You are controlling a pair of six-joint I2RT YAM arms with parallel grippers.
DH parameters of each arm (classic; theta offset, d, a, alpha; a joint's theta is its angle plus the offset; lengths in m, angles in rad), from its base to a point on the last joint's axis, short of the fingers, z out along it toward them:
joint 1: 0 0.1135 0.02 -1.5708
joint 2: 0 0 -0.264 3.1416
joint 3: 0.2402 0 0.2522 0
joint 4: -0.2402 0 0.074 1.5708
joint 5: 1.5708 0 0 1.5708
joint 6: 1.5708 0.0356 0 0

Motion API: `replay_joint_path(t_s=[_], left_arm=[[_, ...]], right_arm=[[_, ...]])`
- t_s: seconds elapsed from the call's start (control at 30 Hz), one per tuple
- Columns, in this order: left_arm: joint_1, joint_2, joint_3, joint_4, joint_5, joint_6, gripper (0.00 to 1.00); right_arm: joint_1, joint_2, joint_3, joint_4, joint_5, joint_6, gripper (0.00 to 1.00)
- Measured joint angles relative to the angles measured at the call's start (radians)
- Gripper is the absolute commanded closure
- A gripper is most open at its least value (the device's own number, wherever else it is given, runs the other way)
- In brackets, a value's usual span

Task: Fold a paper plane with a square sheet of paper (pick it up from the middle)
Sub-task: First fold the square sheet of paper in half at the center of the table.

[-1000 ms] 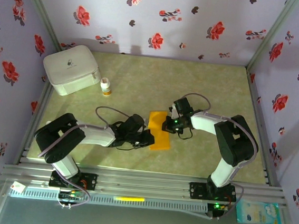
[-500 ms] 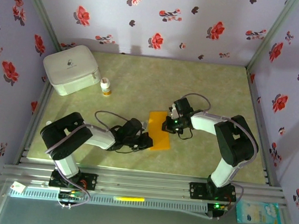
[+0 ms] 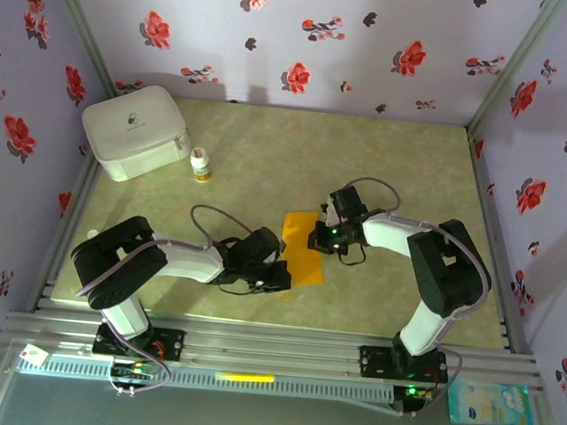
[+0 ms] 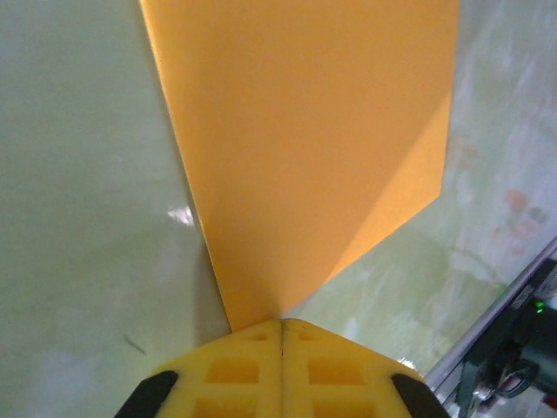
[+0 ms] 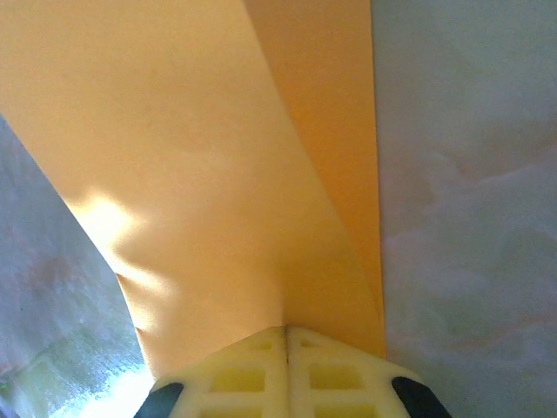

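free: desk [image 3: 409, 164] bare from 12 to 3 o'clock, wide passage | blocked: white case [image 3: 136, 130] at 10 o'clock, small white-capped bottle [image 3: 201, 165] just beside it | centre: left hand [image 3: 280, 272] and right hand [image 3: 313, 240] both pressing on the orange sheet [image 3: 305, 253], which spans the gap between them | sides: flowered walls [image 3: 38, 48]

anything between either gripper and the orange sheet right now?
Nothing visible. The left gripper and right gripper are each shut and pressed on the orange sheet, with no gap or object between.
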Motion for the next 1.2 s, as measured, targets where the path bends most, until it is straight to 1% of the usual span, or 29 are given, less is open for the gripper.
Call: replay_joint_path(t_s=[0.13,0.23,0.3,0.4,0.47,0.53,0.63,0.73,0.97,1.2], left_arm=[[-0.005,-0.038,0.014,-0.098,-0.012,0.031,0.95],[0.021,-0.104,0.014,-0.134,-0.017,0.053,0.95],[0.069,-0.14,0.02,-0.134,-0.012,0.067,0.95],[0.178,-0.14,0.061,-0.114,0.018,0.084,0.95],[0.238,-0.105,0.114,-0.101,0.042,0.097,0.95],[0.273,-0.048,0.185,-0.096,0.061,0.116,0.96],[0.29,0.048,0.29,-0.098,0.087,0.151,0.96],[0.298,0.125,0.352,-0.101,0.11,0.18,0.95],[0.304,0.232,0.364,-0.103,0.14,0.199,0.96],[0.317,0.268,0.325,-0.068,0.142,0.213,0.96]], right_arm=[[0.0,0.0,0.0,0.0,0.0,0.0,1.0],[0.0,0.0,0.0,0.0,0.0,0.0,1.0],[0.0,0.0,0.0,0.0,0.0,0.0,1.0],[0.0,0.0,0.0,0.0,0.0,0.0,1.0],[0.0,0.0,0.0,0.0,0.0,0.0,1.0],[0.0,0.0,0.0,0.0,0.0,0.0,1.0],[0.0,0.0,0.0,0.0,-0.001,0.0,1.0],[0.0,0.0,0.001,-0.001,-0.001,0.0,1.0],[0.0,0.001,0.002,-0.002,-0.001,-0.001,1.0],[0.0,0.001,0.002,-0.002,-0.001,-0.001,1.0]])
